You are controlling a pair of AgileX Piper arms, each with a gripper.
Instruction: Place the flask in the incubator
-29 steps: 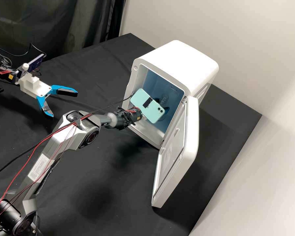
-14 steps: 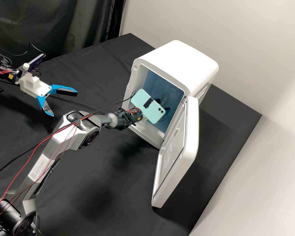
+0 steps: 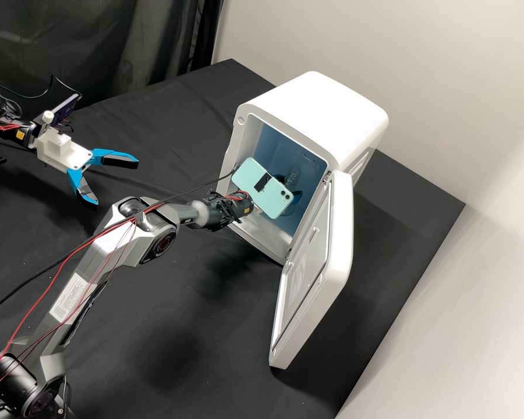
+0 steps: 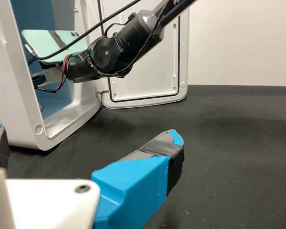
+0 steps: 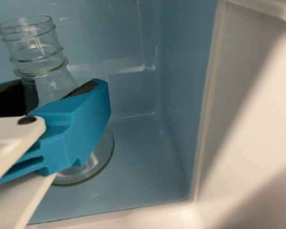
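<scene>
The white incubator [image 3: 326, 110] stands on the black bench with its door [image 3: 317, 273] swung wide open, showing a blue inside. My right arm [image 3: 140, 227] stretches into the opening; a mint phone [image 3: 265, 189] on its wrist covers the gripper in the high view. Inside, my right gripper [image 5: 62, 93] is shut on the clear glass flask [image 5: 35, 52] at its shoulder, and the flask's base [image 5: 93, 162] rests on or just above the blue floor. My left gripper [image 3: 114, 183] hovers open and holds nothing, well left of the incubator.
The left wrist view shows the incubator's front wall [image 4: 19, 95], the open door [image 4: 148, 71] and the right arm's wrist [image 4: 109, 47]. A pale wall rises behind the bench, and dark curtains hang at the back left. Bare bench lies between the arms.
My left gripper has drifted slightly up and to the right. The right arm and the flask have barely moved inside the incubator.
</scene>
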